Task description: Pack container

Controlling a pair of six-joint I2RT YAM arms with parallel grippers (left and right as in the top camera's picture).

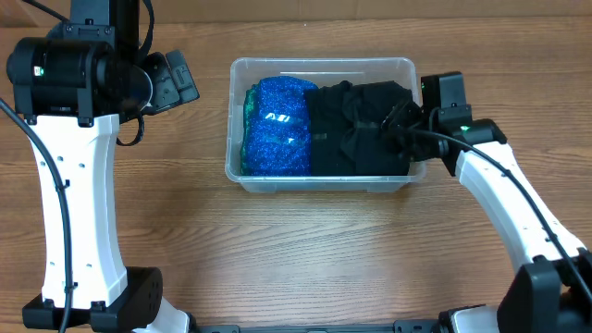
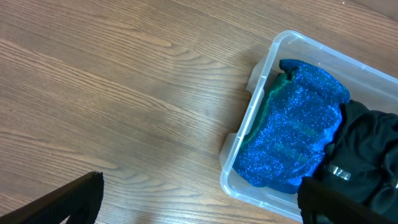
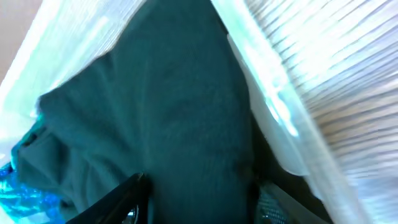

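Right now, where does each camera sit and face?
Overhead: above the table, looking down on the container; left gripper and right gripper show.
Left wrist: left of the container, facing its blue glitter cloth end; own fingers at bottom corners.
Right wrist: at the container's right end, close on the black cloth; own fingers low.
Shared: the container, in all three.

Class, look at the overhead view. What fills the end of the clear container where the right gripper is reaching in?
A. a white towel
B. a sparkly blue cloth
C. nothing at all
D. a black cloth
D: the black cloth fills the end of the container at the right gripper, while the sparkly blue cloth lies at the other end.
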